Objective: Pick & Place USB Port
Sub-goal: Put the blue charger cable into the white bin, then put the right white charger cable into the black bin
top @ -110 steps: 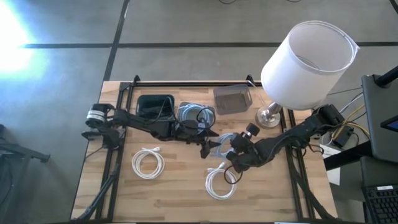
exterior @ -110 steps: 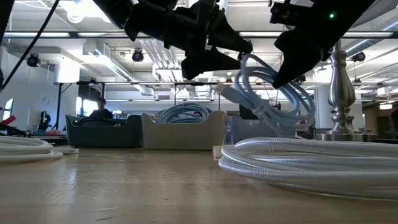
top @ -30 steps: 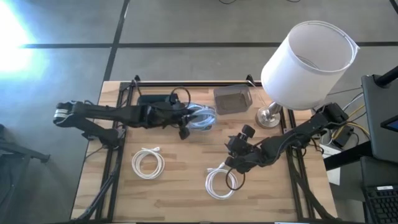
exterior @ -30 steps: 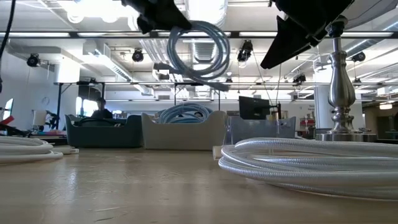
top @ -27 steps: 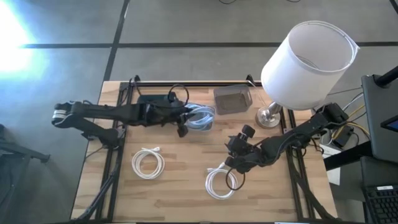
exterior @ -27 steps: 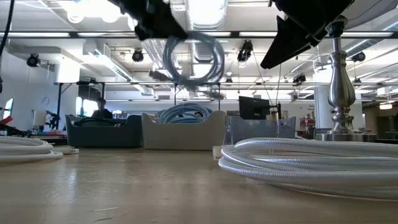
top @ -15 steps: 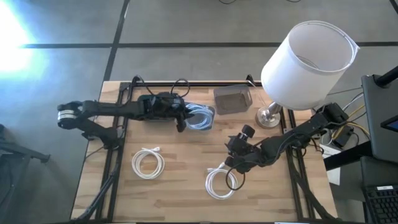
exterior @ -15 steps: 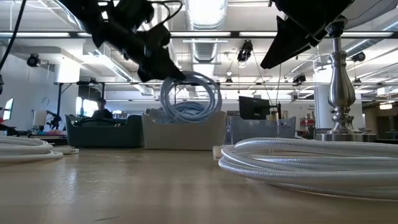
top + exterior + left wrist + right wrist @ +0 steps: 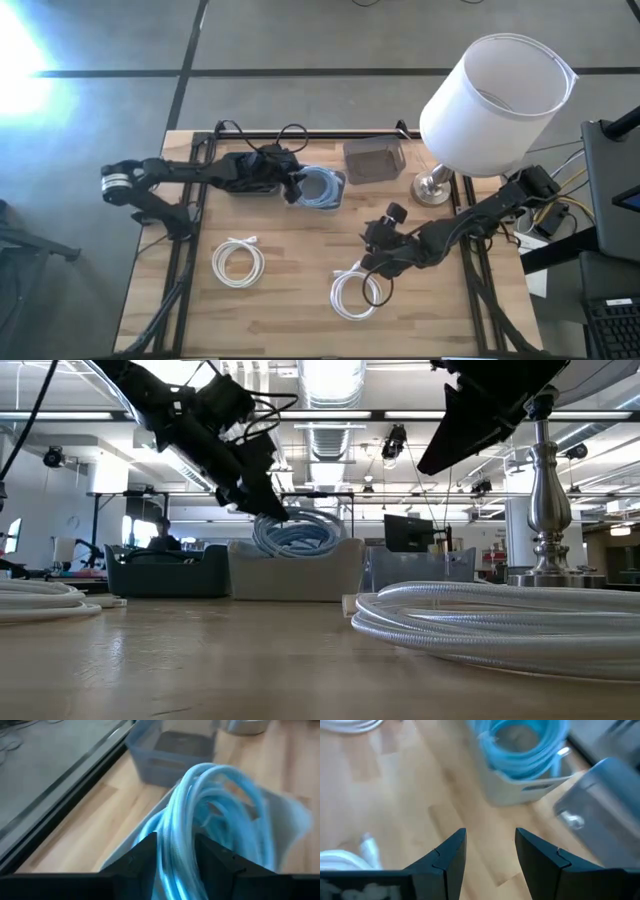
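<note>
- We find the left gripper (image 9: 291, 187) low over the pale bin (image 9: 338, 196) at the back middle of the table, its fingers either side of the blue USB cable coil (image 9: 322, 186). The left wrist view shows strands running between the two dark fingers (image 9: 142, 854); whether they pinch the coil or have let go we cannot tell.
- The coil sits in the bin's mouth, heaped above the rim in the low view (image 9: 298, 532). We judge this the placing step, at or near release: a coil stays bundled when set in a walled bin.
- The right gripper (image 9: 372, 265) hangs above the table near a white cable coil (image 9: 354, 294), jaws partly open and holding nothing. We read it as poised for that coil, though that is a guess.
- A second white coil (image 9: 238, 262) lies on the left part of the table, well apart from the first.
- Beside the pale bin: a black tray (image 9: 236, 187) under the left arm, and a clear grey-tinted container (image 9: 373, 160) on the other side.
- Surface: a light wooden table top (image 9: 290, 310), black rails down both sides. A lamp with a white shade (image 9: 495, 90) and metal base (image 9: 433, 189) stands at the back right corner.
- Room: grey concrete floor (image 9: 300, 35); the low view shows an open hall with ceiling lights and ducting.
</note>
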You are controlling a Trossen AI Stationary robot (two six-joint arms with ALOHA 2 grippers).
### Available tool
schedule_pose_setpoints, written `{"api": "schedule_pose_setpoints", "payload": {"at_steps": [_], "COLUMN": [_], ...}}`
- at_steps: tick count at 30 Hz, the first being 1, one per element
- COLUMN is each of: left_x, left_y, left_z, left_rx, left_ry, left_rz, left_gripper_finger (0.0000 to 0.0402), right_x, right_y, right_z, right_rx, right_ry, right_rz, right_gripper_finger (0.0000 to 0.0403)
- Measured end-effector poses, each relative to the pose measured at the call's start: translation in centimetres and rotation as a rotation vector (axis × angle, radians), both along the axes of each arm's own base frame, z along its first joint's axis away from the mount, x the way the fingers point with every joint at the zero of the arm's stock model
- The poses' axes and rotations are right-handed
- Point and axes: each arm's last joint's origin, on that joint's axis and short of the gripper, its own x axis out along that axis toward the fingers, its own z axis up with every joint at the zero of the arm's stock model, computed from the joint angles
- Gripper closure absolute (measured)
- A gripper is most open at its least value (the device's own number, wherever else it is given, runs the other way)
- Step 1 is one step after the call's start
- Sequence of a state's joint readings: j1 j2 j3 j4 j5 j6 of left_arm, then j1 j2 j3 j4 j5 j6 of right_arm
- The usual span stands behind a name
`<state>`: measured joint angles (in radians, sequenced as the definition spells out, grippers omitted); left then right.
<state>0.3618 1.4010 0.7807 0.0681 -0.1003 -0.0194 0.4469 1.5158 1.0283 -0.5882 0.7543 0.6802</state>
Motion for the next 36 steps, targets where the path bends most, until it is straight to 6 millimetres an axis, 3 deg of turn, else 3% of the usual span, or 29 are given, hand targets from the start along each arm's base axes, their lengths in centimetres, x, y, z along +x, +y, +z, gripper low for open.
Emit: {"api": "schedule_pose_setpoints", "payload": {"at_steps": [4,8,18,27,36], "left_x": [0.1,0.3,-0.7,-1.0,-1.0], "left_y": [0.1,-0.3,-0.9,-1.5,-1.6], "left_z": [-0.3,0.8,5.0,4.7,4.4], "left_rx": [0.010,0.023,0.079,0.062,0.052], "left_ry": [0.018,-0.015,-0.159,-0.123,-0.097], "left_rz": [0.032,0.017,0.028,0.011,0.005], "left_gripper_finger": [0.0241,0.0223,0.0218,0.0219,0.0218], "right_x": [0.0,0.0,1.3,1.7,2.1], "right_y": [0.2,0.5,2.7,4.1,4.3], "right_z": [-0.2,-0.7,-5.3,-9.5,-11.0], "right_rx": [0.082,0.169,0.307,0.393,0.428], "right_ry": [0.041,0.050,0.161,0.293,0.282], "right_rz": [0.049,0.077,0.214,0.197,0.089], "right_gripper_finger": [0.0236,0.0236,0.0249,0.0255,0.0255]}}
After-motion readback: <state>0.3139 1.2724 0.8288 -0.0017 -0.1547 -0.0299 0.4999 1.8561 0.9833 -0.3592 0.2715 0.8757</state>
